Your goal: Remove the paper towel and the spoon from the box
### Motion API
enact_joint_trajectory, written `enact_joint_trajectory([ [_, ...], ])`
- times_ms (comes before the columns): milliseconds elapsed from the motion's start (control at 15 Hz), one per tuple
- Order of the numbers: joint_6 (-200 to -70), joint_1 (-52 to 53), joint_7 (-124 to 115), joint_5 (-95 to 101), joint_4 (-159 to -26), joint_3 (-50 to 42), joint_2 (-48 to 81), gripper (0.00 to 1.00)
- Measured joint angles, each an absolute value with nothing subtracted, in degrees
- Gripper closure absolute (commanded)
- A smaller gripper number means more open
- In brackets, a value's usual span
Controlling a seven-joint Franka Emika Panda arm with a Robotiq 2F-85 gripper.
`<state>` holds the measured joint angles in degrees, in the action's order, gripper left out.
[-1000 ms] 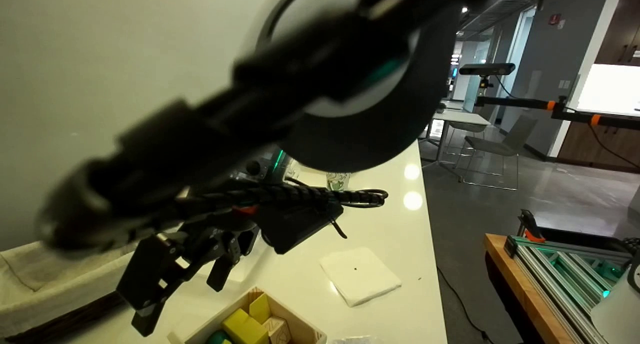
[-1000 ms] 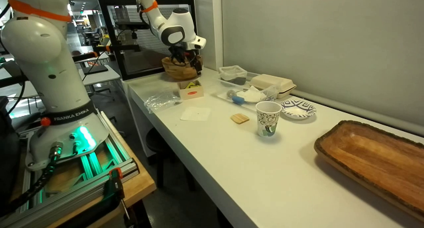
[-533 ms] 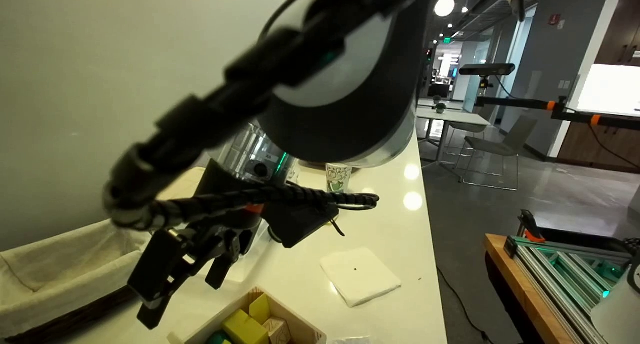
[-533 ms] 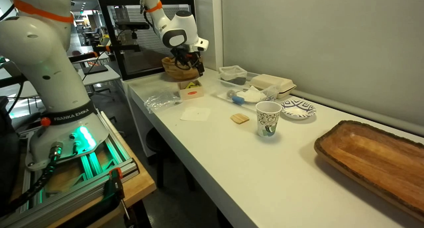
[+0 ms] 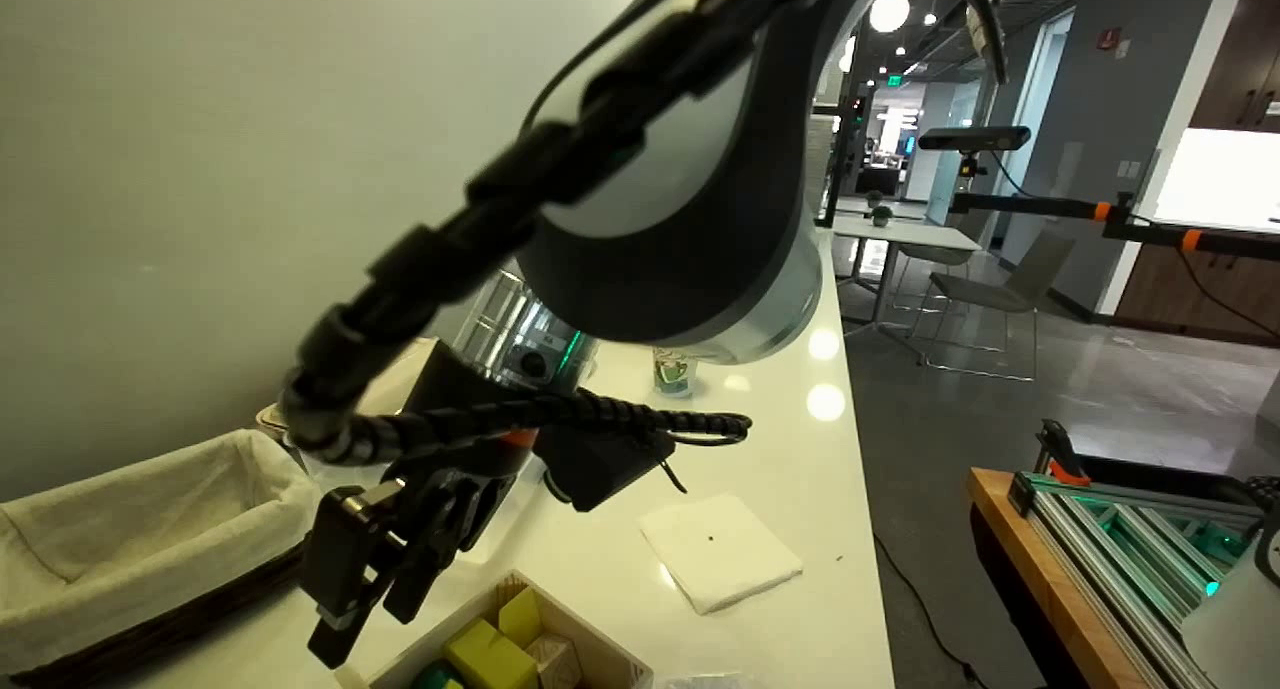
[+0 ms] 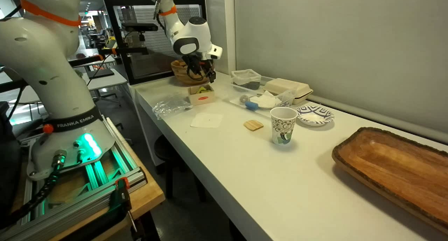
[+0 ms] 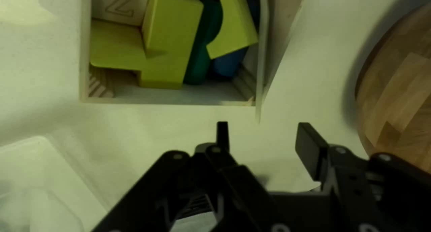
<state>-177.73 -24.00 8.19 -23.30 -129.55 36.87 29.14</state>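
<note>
Pale tan box (image 7: pixel 208 94) — near gripper (image 7: pixel 263 132), apart from it.

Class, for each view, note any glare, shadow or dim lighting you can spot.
In an exterior view, round glare spots on the table; in an exterior view, the cup casts a soft shadow; in the wrist view, dim light, dark fingers, the bowl edged by shadow.

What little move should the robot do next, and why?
I think it should probably move its open gripper toward the clear tub: the crumpled paper towel lies in there, the gripper holds nothing, and the box shows blocks.
</note>
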Motion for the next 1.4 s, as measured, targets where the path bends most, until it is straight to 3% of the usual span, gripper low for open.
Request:
enact_joint_trajectory([
  [267, -178.71, -26.21, 8.32, -22.55, -129.54, 38.58, 31.36, 0.46],
  [867, -183.19, -30.76, 8.01, -14.03, -129.29, 42.16, 36.94, 0.61],
  [1000, -183.20, -31.28, 7.84, -12.39, -128.96, 42.50, 37.86, 0.75],
  [1133, -183.20, -31.59, 7.81, -11.22, -128.79, 42.66, 38.57, 0.96],
  [1200, -183.20, -31.71, 7.80, -10.72, -128.76, 42.72, 38.81, 1.00],
  [1400, -183.20, -32.30, 7.65, -9.55, -128.73, 43.52, 39.22, 0.99],
])
